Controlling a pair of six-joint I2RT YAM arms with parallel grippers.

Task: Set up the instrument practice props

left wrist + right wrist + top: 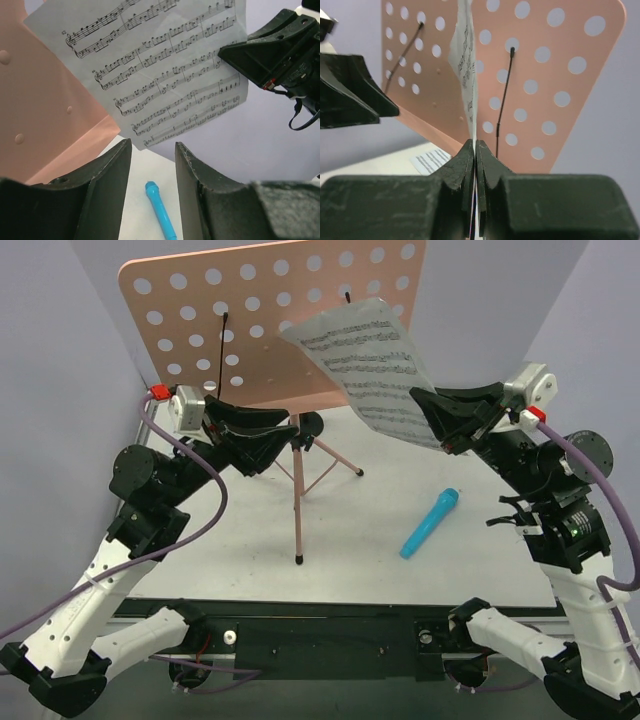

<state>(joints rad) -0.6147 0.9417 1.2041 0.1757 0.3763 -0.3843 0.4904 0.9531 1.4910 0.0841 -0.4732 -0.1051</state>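
Nearest the arm bases, a blue tube (430,523) lies on the worktop (380,570) right of the upright pink tripod (297,495). Further back, the left arm (150,480) holds its jaws apart and empty beside the tripod head, while the right arm (560,505) has its jaws clamped on a sheet-music page (365,365), tilted in front of the pink perforated desk (262,315) at the rear.
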